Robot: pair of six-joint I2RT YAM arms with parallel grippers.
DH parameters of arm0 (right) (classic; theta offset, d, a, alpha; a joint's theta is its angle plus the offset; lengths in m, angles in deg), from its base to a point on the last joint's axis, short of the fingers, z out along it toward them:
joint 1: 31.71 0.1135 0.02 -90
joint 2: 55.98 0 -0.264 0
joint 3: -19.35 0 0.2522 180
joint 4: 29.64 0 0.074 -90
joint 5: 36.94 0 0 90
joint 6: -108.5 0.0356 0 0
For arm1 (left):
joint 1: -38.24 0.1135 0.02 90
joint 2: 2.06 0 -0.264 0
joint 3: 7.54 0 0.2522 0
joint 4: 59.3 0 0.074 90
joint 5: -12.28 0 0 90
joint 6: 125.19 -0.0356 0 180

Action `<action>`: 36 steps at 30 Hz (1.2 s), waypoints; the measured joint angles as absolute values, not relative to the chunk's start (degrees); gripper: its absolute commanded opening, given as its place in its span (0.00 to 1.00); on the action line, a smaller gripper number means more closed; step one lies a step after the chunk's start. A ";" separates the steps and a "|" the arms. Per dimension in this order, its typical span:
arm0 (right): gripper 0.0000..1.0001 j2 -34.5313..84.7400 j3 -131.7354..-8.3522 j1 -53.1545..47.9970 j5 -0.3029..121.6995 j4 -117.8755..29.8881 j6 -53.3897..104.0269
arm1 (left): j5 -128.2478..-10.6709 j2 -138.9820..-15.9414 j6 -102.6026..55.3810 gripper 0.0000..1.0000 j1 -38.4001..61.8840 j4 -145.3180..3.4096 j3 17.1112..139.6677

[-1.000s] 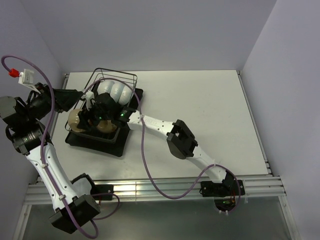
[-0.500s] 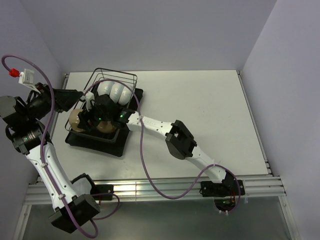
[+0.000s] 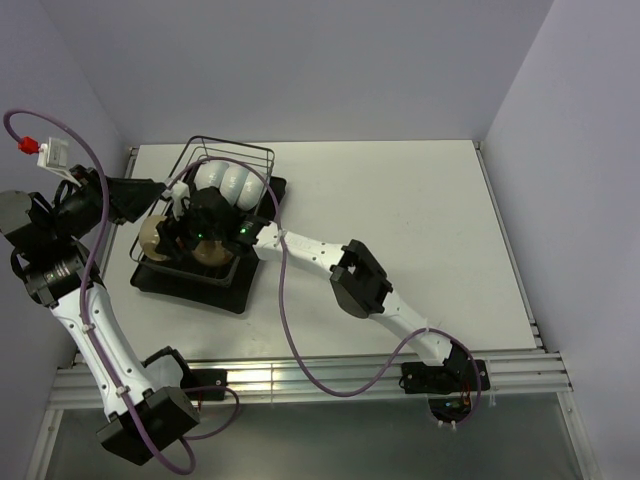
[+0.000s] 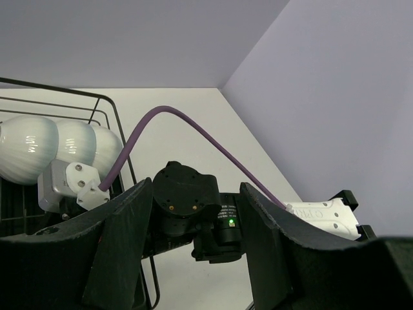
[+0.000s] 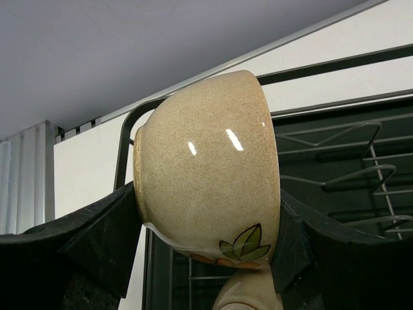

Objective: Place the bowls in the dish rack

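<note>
1. Right gripper (image 5: pixel 205 232) is clamping a glossy, speckled tan bowl (image 5: pixel 206 155), leaf-painted and tipped sideways, over the wire dish rack (image 5: pixel 335 64).
2. Three ribbed white bowls (image 3: pixel 232 182) are standing on edge along the rack's far end.
3. Left gripper (image 4: pixel 193 245) is hanging spread and empty by the rack's left rim.

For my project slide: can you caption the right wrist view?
Right gripper grips a tan speckled bowl with a leaf motif, turned on its side, at the dish rack.

My left arm (image 3: pixel 95 330) and right arm (image 3: pixel 315 253) both reach over the dish rack (image 3: pixel 240 270), where three white bowls (image 3: pixel 232 181) stand in a row.
</note>
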State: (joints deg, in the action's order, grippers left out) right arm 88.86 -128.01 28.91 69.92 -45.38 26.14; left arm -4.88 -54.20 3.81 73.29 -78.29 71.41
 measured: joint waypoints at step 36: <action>0.88 91.22 -128.69 28.08 66.29 -37.55 28.42 | -4.88 -54.41 4.69 0.63 73.31 -77.42 71.10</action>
